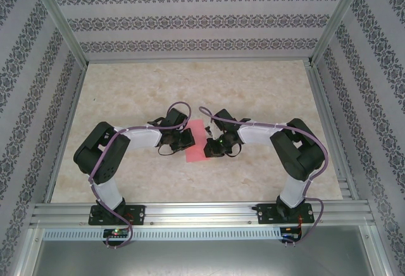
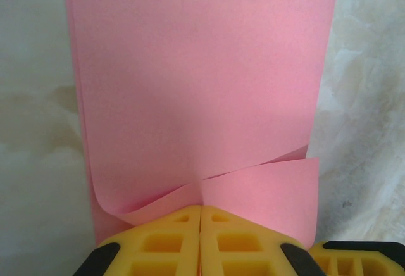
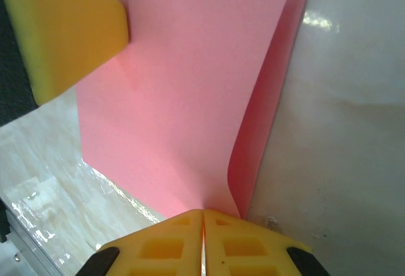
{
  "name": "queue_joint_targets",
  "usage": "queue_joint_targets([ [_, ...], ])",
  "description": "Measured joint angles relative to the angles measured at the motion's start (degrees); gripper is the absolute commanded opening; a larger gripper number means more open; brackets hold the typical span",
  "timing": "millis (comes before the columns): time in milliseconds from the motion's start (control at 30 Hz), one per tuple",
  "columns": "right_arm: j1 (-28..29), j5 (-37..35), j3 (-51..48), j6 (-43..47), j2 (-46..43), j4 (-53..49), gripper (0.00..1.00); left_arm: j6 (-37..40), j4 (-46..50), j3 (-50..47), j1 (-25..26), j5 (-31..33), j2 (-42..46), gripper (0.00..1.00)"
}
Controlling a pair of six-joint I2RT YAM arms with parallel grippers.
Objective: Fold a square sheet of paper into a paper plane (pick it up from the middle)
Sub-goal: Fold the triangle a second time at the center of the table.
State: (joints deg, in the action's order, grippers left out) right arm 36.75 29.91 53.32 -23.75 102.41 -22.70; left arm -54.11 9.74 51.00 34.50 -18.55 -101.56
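One square sheet of paper (image 1: 197,143) lies near the middle of the table (image 1: 253,92), directly between two grippers. The left gripper (image 2: 200,216) is clenched on the sheet's curled near edge. The right gripper (image 3: 203,220) pinches the opposite side, where the paper seems doubled over, though the layers are hard to separate. Bare table surrounds the sheet's other edges.
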Motion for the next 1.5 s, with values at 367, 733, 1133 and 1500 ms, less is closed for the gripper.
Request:
queue_joint_targets([
  [367, 0.0, -0.1, -0.1, 0.8, 0.3, 0.0, 0.09, 1.1, -2.2, -0.8, 0.0, -1.0, 0.2, 0.11],
  [733, 0.0, 0.2, -0.3, -1.6, 0.4, 0.6, 0.07, 3.7, -7.4, -3.3, 4.0, -5.2, 3.7, 0.11],
  [1133, 0.0, 0.2, -0.3, -3.0, 0.4, 0.6, 0.06, 2.2, -10.3, -3.8, 4.7, -4.8, 2.4, 0.10],
  [1500, 0.0, 0.2, -0.3, -3.3, 0.4, 0.6, 0.06, 1.5, -10.3, -3.8, 5.0, -3.0, 0.6, 0.08],
])
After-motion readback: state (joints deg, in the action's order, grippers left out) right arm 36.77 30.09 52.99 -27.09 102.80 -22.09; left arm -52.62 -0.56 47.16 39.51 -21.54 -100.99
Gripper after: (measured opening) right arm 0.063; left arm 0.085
